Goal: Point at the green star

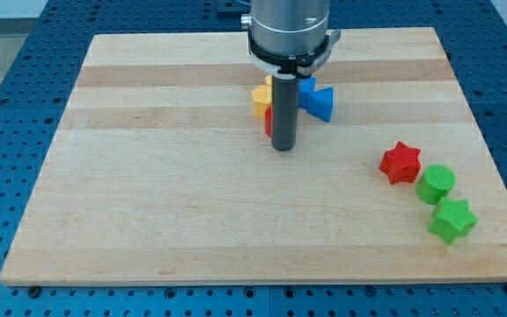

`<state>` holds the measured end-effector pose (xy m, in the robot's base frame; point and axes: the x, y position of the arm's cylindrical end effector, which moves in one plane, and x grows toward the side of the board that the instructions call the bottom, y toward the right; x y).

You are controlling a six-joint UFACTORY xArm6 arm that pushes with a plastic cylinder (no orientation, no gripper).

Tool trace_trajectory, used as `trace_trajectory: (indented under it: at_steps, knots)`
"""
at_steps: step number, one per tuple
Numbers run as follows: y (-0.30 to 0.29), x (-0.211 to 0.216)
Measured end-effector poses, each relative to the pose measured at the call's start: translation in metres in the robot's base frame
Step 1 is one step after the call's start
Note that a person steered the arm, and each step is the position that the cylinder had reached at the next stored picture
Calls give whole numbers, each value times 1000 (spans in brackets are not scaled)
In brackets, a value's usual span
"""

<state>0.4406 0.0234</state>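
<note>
Nearest the view's bottom, toward the right, the green star-shaped block (452,219) is shown lying on the pale wooden board (148,220), not far from the board's right and bottom edges. Touching it or just beside it, up and to the left, a green round block (436,184) is seen, and beyond that a red star-shaped block (400,163), so that the three form a short diagonal chain. Well apart from them, near the view's top centre, a cluster is found: a yellow block (260,97), a blue block (318,99) and a red block (268,120), the last mostly hidden behind the rod, its shape not made out. No claw is fitted, so nothing can be said of open or shut jaws; the arm ends in a dark rod, and my tip (282,148) is placed just below the cluster, at the red block's lower edge.

The pointing step is judged not yet done, since a wide stretch of bare board separates my tip from the target. Two faults are to be guarded against. A straight run from the cluster could strike the red star or green round block first and scatter the chain. An overshoot could push the green star toward the near corner. Open room is available below and to the left of the target, so an approach from that side is favoured.
</note>
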Motion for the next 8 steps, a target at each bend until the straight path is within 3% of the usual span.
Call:
trace_trajectory:
  at_steps: [4, 6, 8]
  knots:
    - [0, -5]
    - [21, 61]
    - [37, 80]
